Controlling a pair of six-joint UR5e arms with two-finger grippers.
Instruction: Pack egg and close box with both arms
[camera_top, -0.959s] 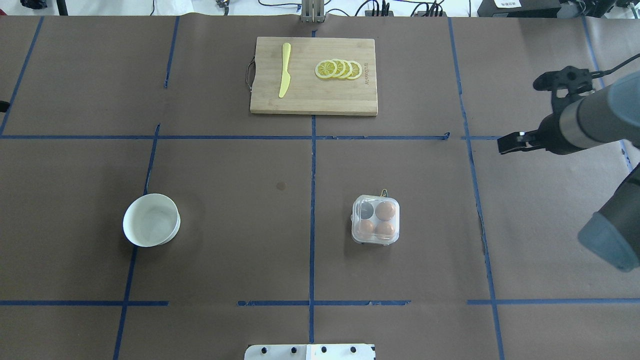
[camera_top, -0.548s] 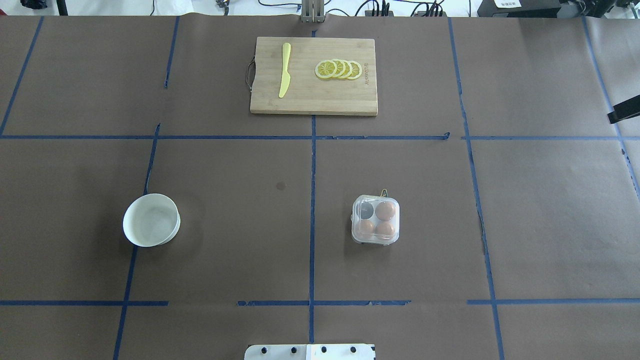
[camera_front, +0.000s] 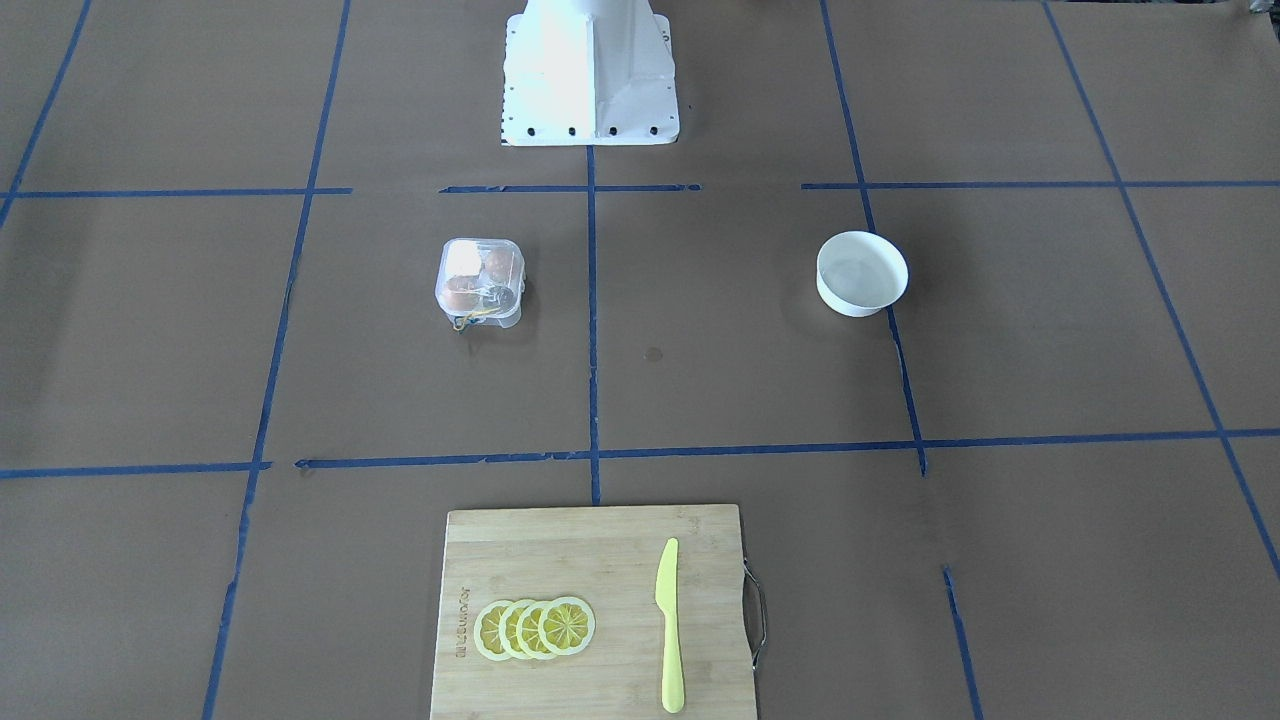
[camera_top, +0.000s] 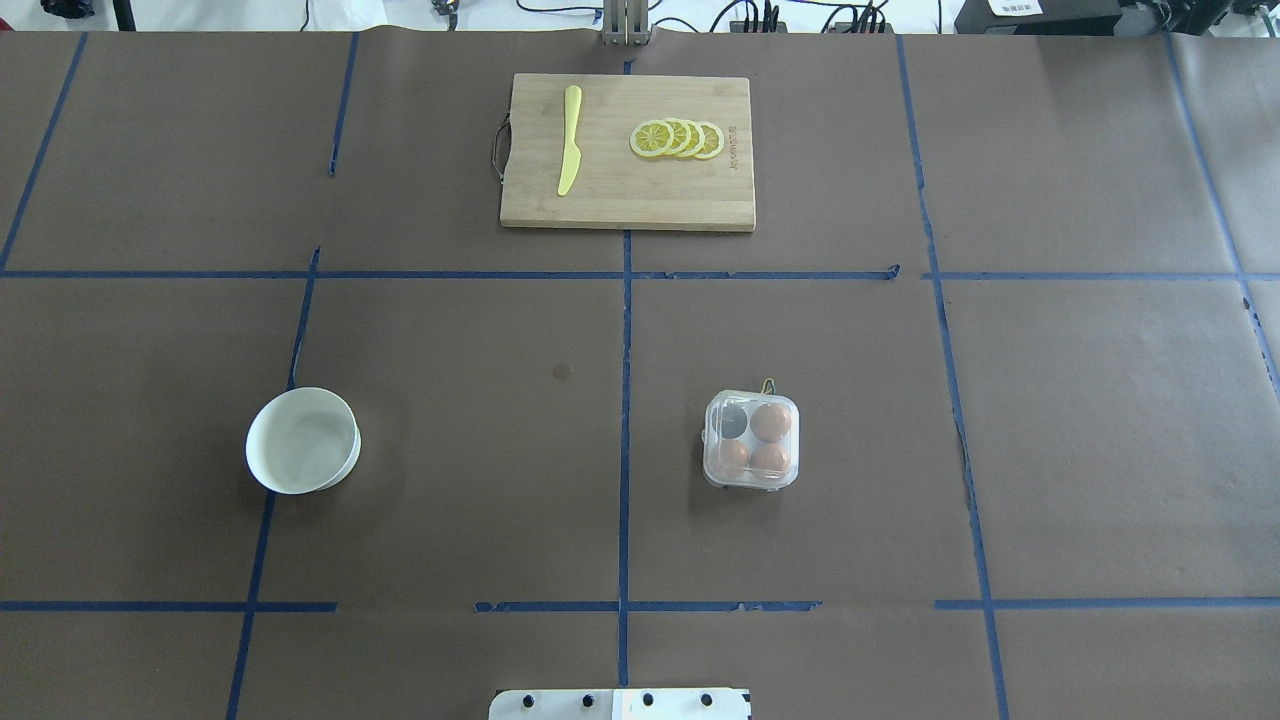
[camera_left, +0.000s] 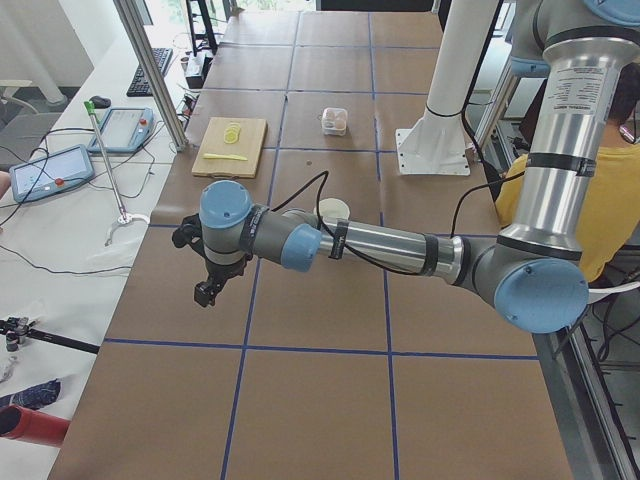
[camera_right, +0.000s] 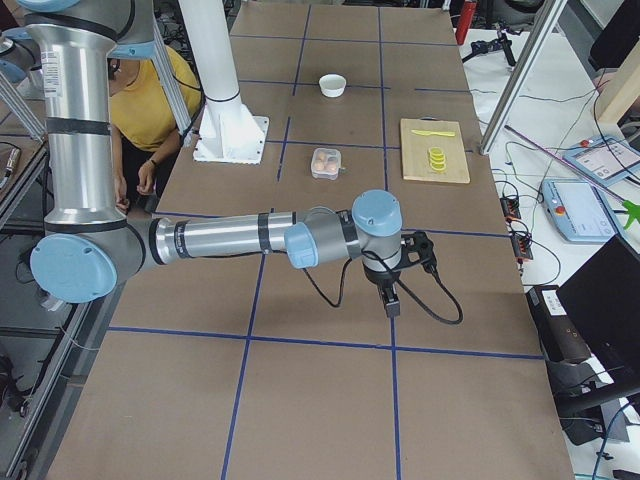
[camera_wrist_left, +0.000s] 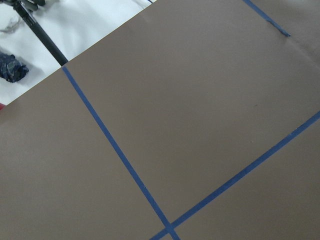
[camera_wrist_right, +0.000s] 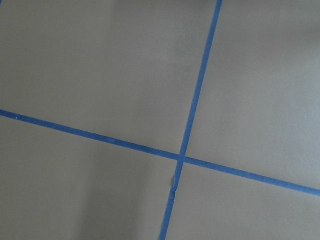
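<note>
The brown paper-covered table (camera_top: 450, 330), gridded with blue tape (camera_top: 625, 300), lay free of any arm in the overhead view. A second earlier the right arm (camera_right: 220, 235) had reached in over that view's right edge, and half a second earlier only a dark tip remained there. Now it was gone from that view altogether.

The box (camera_top: 751, 440) sat unmoved just right of the centre tape line. Its clear lid appeared to be down over three eggs (camera_top: 771, 421), with one far cell dark and unfilled. The white bowl (camera_top: 302, 440), well apart on the left, showed nothing inside.

We found the right gripper (camera_right: 390, 300) and the left gripper (camera_left: 208, 290) only in the side views, out at opposite ends of the table. We could not tell how far open either was, but neither held anything. The right wrist camera showed only paper and tape; the left also showed the white surface and some items beyond the paper's edge.

We judged the packing and closing done and the arms retired.
</note>
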